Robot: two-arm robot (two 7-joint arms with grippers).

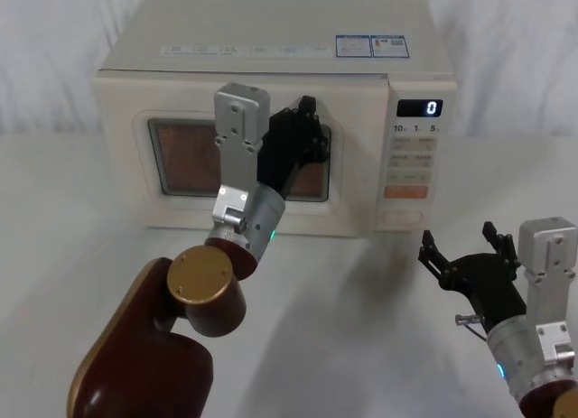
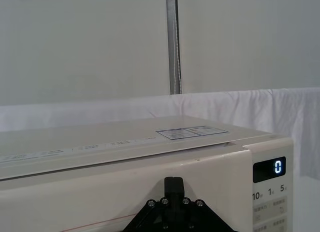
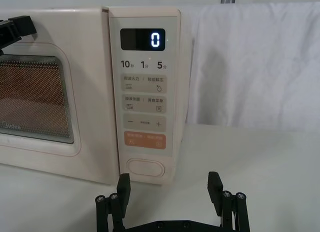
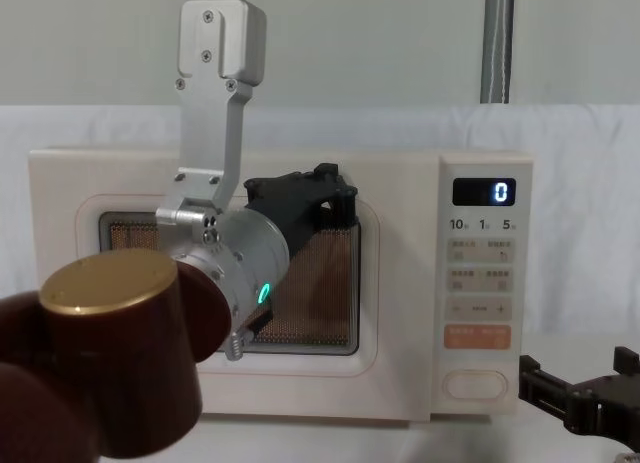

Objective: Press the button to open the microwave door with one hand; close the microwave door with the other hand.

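Note:
The cream microwave stands at the back of the table, and the microwave door is still slightly ajar. My left gripper is shut, its black fingers pressed against the door at the upper right corner of the dark window. My right gripper hovers low over the table at the right, open and holding nothing. In the right wrist view its fingers spread wide just below and in front of the button. The button sits at the bottom of the control panel, under the orange key.
The display reads 0. White cloth covers the table and hangs behind the microwave. My left arm's brown elbow stands over the table in front of the door. Open table lies to the right of the microwave.

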